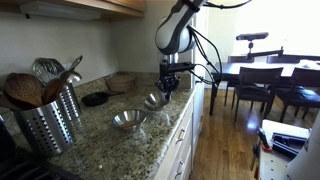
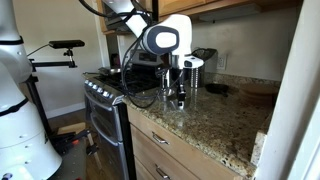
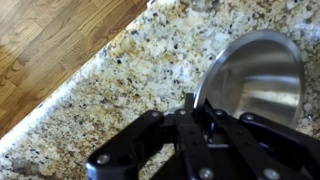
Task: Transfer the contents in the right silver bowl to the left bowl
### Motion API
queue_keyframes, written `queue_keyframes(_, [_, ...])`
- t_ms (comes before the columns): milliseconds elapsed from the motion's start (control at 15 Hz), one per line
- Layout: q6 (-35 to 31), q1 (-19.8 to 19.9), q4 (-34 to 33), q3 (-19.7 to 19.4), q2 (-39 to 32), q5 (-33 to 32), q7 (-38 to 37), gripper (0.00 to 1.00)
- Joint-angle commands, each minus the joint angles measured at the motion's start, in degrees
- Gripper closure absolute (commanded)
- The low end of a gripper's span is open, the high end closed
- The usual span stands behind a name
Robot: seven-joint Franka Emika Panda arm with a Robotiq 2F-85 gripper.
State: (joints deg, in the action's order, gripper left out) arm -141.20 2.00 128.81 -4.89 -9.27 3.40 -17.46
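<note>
The gripper seems pinched on the rim of the right silver bowl at its two o'clock, so the next move is setting it back down upright on the counter.

In the wrist view the silver bowl ends just short of the right edge, and its near rim is hidden behind the end effector. In an exterior view the silver bowl is too small to show contents; whether the jaws grip it is unclear.
</note>
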Motion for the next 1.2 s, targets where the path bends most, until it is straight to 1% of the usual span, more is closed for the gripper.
queue_keyframes(0, [-2.04, 1.19, 1.05, 0.08, 0.28, 2.4, 2.9, 0.88])
queue_keyframes(67, [-2.04, 1.38, 1.0, 0.09, 0.15, 2.91, 3.29, 0.65])
queue_keyframes(200, [-2.05, 1.56, 0.94, 0.06, 0.13, 3.41, 3.77, 0.63])
queue_keyframes(333, [-1.95, 1.68, 0.81, 0.01, 0.06, 3.72, 4.16, 0.51])
queue_keyframes(533, [-1.78, 1.83, 0.7, -0.01, 0.02, 3.79, 4.48, 0.31])
queue_keyframes(600, [-0.28, 1.09, -0.09, -0.11, -0.28, 2.06, 2.28, 0.25])
queue_keyframes(667, [-0.26, 1.08, -0.1, -0.11, -0.28, 2.03, 2.31, 0.43])
queue_keyframes(800, [-0.25, 1.05, -0.11, -0.07, -0.28, 2.01, 2.31, 0.3])
queue_keyframes(867, [-0.25, 1.05, -0.11, -0.06, -0.28, 2.01, 2.31, 0.26])
queue_keyframes(1133, [-0.25, 1.05, -0.11, -0.06, -0.28, 2.01, 2.31, 0.25])
